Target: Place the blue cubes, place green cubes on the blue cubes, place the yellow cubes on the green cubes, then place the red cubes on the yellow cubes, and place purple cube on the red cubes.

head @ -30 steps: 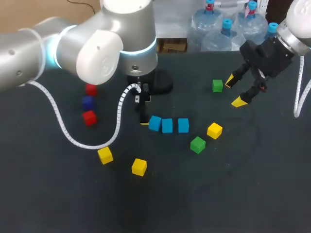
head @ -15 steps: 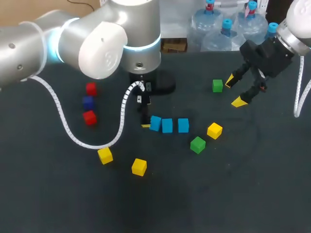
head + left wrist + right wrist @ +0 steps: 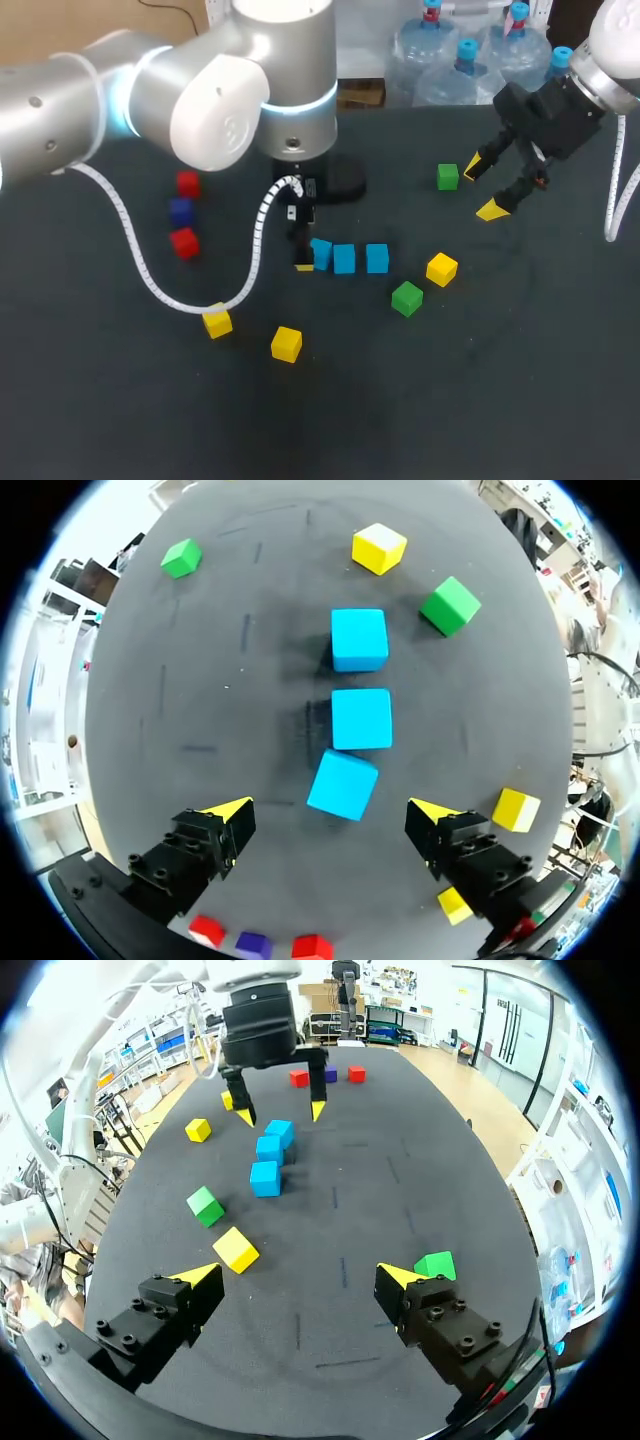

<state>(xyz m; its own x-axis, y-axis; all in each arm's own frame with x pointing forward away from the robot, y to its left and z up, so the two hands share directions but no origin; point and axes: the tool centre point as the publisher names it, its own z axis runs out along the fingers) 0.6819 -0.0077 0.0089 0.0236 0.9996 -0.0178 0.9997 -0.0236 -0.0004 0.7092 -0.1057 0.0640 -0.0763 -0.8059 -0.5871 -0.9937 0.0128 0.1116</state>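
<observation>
Blue cubes: three in a row mid-bench. The end cube is skewed, a corner at or almost at its neighbour. Left gripper hangs spread wide at that end cube, which sits just ahead between the fingers, neither touching it. Right gripper is spread too, holding nothing, near a green cube. My read: small, rigid, light blocks with smooth faces (likely a bit slippery), no crush risk. Take two opposite flat faces, centred, fingers square to them; a corner pinch would probably twist it.
</observation>
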